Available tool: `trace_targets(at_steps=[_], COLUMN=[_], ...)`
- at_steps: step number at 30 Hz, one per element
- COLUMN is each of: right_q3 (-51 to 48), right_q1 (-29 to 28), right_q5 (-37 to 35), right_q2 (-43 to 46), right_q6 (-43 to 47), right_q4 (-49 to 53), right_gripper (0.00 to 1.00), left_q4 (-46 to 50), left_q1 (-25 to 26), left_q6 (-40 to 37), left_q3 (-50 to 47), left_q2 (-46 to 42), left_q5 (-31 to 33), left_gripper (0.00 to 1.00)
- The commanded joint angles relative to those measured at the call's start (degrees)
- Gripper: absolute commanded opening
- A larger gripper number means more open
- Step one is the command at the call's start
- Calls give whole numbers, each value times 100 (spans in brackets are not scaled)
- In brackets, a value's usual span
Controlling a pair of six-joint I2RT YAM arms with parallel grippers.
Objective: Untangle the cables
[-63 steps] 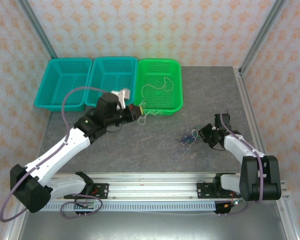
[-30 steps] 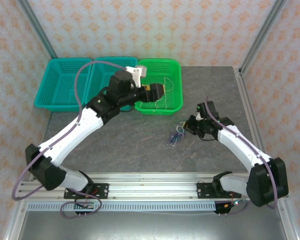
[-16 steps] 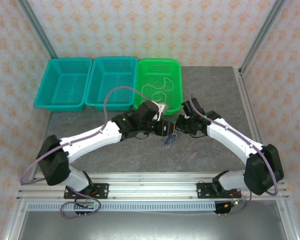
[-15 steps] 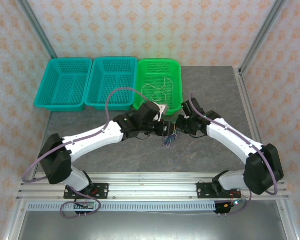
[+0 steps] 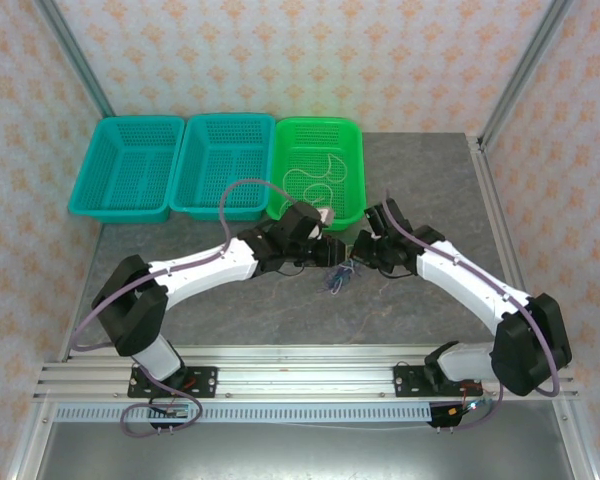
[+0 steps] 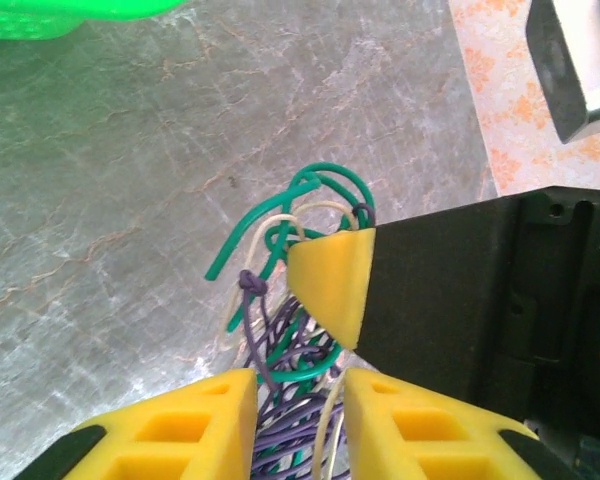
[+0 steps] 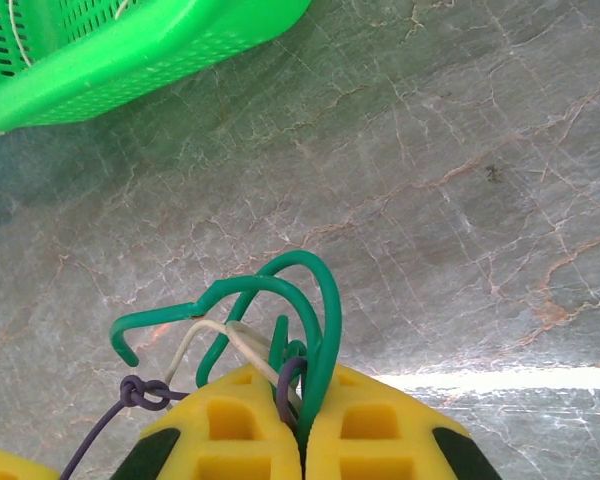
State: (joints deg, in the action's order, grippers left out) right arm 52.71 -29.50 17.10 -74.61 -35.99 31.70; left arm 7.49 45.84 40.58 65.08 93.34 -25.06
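The cables (image 5: pixel 336 279) are a small tangle of purple, green and whitish wires hanging just above the grey table between my two grippers. My right gripper (image 5: pixel 358 256) is shut on its top, and green loops (image 7: pixel 332 306) and a whitish strand stick out of its pads (image 7: pixel 302 425). My left gripper (image 5: pixel 330 254) faces it from the left. Its yellow fingers (image 6: pixel 170 430) have narrowed onto the purple strands (image 6: pixel 250 283) that fill the gap between them (image 6: pixel 298 405). The right gripper's yellow fingertip (image 6: pixel 332 285) stands close in front. Another whitish cable (image 5: pixel 316 178) lies in the green basket.
The green basket (image 5: pixel 360 170) stands right behind the grippers, with its near wall (image 7: pixel 130 50) close to the right gripper. Two teal baskets (image 5: pixel 130 170) (image 5: pixel 225 160) stand to its left. Metal frame posts rise at the back corners.
The left arm swung from over the green basket down to the tangle and its jaws are closing around the wires. The right gripper carried the tangle left toward the middle.
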Motion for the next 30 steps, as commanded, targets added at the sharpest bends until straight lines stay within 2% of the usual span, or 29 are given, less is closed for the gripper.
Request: trace_targets(at_steps=[1,5,8,14,24,30], right_q3=[-50,-74,-147,-562,-1431,-1625], right_q1=[-30,-30,-34,169,1205,1825], right_q5=[20,-126,-513,-1578,-1707,-2276], right_q2=[103,109,161,398,616,605], right_q6=[-178,-240,-308,-302,-435,-864], right_q4=[-232,-253,-185,10,-118,129], right_gripper=[0,0,0,0,0,1], left_q4=[-384,-477,-459,-710,18,235], left_q1=[-2,-19,-45,-259,-457,-677], left_q6=[125,161,157,382,157,205], left_q3=[-72,-126,-199,-701,-1043,-1324], left_q2=[95,91,-2,-545,-1373,-1946], left_q5=[-227,-307,-265,-177,282,632], left_gripper=[23,11,0,0,0,0])
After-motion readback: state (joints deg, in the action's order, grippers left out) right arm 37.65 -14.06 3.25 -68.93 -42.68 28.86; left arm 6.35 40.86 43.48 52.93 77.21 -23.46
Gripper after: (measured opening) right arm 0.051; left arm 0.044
